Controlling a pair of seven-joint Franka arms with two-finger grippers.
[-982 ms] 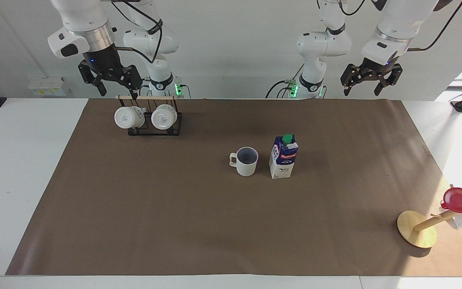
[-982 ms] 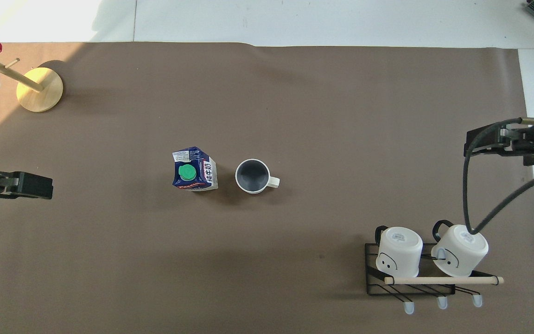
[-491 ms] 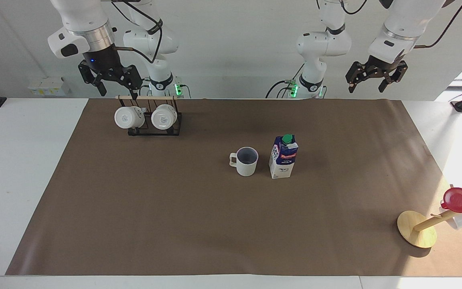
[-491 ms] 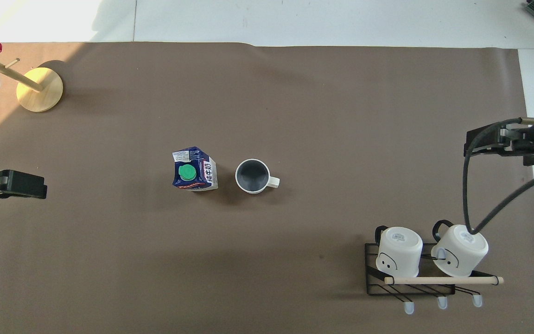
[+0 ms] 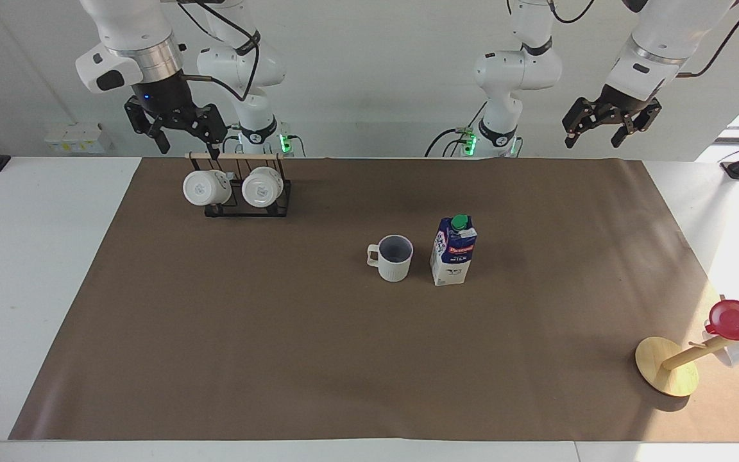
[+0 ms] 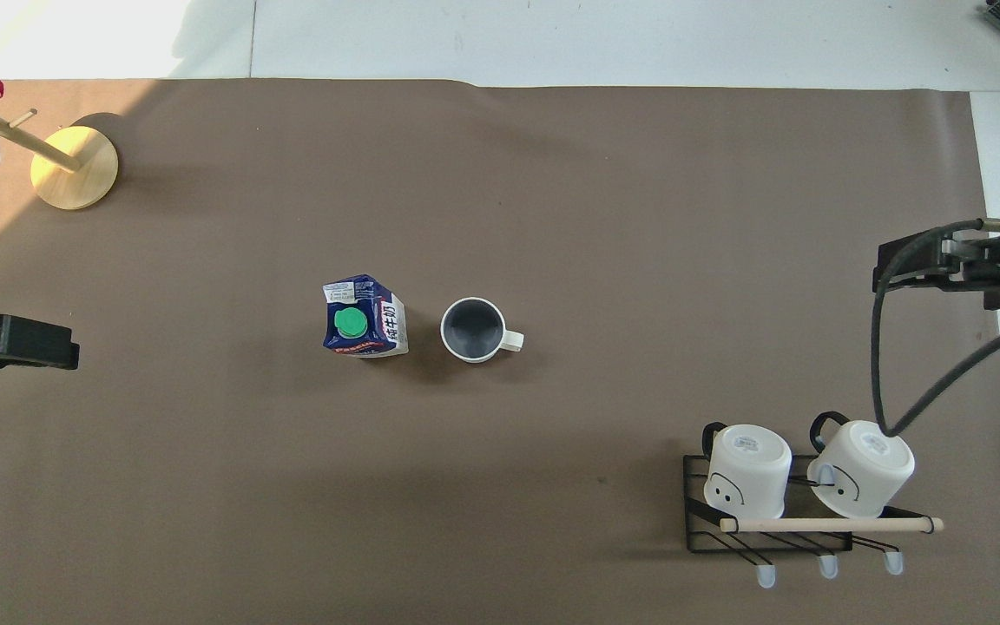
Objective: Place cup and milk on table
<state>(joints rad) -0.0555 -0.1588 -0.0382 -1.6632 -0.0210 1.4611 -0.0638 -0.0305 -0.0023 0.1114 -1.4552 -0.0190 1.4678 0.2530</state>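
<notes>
The cup [image 5: 395, 257] and the milk [image 5: 453, 251] are being seen standing upright on the brown sheet in the middle of the tabletop [image 5: 36, 269], just beside each other but apart. The milk is standing toward the left arm's end and the cup toward the right arm's end, with the cup's handle pointing away from the milk.

The left hand [image 5: 612, 122] is being held released and empty, raised over the tabletop at the left arm's end. The right hand [image 5: 177, 128] is being held released and empty over the tabletop, farther from the robots than a black rack [image 5: 247, 208] on which 2 white mugs [image 5: 206, 187] are hanging.

A red cup [image 5: 735, 319] is being carried on a wooden stand [image 5: 664, 366] at the left arm's end, farther from the robots than the milk.
</notes>
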